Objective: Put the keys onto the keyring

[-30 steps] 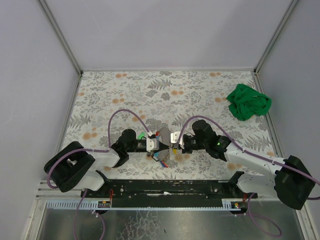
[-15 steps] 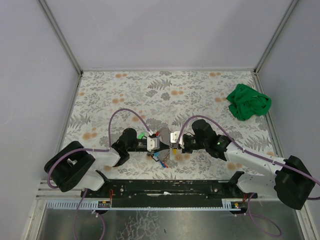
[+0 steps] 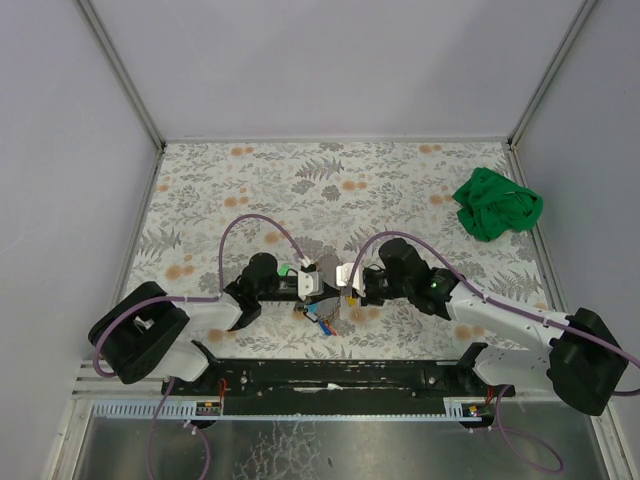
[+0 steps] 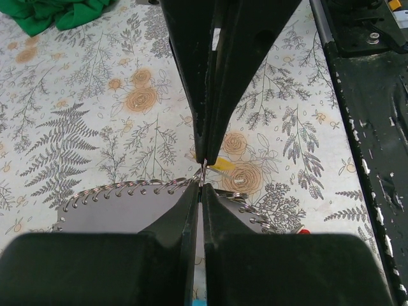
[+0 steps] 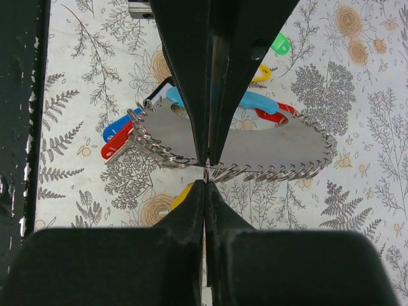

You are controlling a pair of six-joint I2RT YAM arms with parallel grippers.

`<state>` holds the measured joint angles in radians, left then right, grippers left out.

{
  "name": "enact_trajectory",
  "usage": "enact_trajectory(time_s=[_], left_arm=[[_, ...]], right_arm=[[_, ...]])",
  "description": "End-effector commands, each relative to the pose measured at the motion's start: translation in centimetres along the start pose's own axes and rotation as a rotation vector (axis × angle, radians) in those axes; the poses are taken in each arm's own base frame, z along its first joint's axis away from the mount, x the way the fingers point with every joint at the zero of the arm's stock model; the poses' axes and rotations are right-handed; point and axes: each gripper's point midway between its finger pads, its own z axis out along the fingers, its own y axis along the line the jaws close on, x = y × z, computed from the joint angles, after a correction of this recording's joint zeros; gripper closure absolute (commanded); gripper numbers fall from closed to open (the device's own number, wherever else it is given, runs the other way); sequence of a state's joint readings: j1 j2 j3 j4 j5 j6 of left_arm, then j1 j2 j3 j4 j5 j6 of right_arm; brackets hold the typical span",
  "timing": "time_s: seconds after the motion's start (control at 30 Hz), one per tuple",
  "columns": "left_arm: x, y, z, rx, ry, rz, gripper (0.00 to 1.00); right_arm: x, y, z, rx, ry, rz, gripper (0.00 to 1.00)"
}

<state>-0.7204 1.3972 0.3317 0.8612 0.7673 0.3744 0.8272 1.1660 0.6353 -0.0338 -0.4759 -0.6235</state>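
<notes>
The left end effector [image 4: 203,173] is pressing its two fingers fully together, the tips pinching the thin wire of the keyring [image 4: 224,192] where it is running along the edge of a grey patch [image 4: 127,207]. The right end effector [image 5: 206,164] is closing in the same way, nipping the same row of metal loops from the opposite side.

The left wrist view is giving only a sliver of the yellow-orange key [image 4: 221,166], lying on the counter [image 3: 250,190] just past the fingertips. It is also catching a green cloth [image 4: 57,13] at the far corner. The right wrist view is showing far more of the bunch. Blue and red keys [image 5: 116,139] are hanging off the near end of the ring. More blue and red caps are poking out behind the patch. The green key [image 5: 280,43] is lying on the counter beyond the patch, apart from the ring. The yellow-orange key is peeking out beside the lower finger, just under the loops. Whether it is threaded on, I cannot tell.

The top view is showing both arms meeting nose to nose at the near middle of the counter. There the green key is sitting beside the left wrist, and the cloth is lying well apart at the far right
</notes>
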Motion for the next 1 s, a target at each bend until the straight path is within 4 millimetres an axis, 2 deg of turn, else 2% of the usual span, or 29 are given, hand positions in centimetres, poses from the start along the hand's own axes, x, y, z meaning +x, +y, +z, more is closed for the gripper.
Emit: enact_trajectory(time_s=[0.0, 0.63, 0.97], left_arm=[[-1.8, 1.2, 0.5, -0.032, -0.033, 0.026, 1.00], [-2.4, 2.8, 0.7, -0.105, -0.040, -0.082, 1.00], [-3.2, 3.5, 0.4, -0.152, -0.082, -0.122, 1.00]], right_arm=[[-3.9, -1.4, -0.1, 0.029, -0.086, -0.090, 1.00], [-1.3, -0.8, -0.3, 0.074, 0.035, -0.138, 1.00], [0.0, -1.3, -0.8, 0.138, 0.073, -0.138, 1.00]])
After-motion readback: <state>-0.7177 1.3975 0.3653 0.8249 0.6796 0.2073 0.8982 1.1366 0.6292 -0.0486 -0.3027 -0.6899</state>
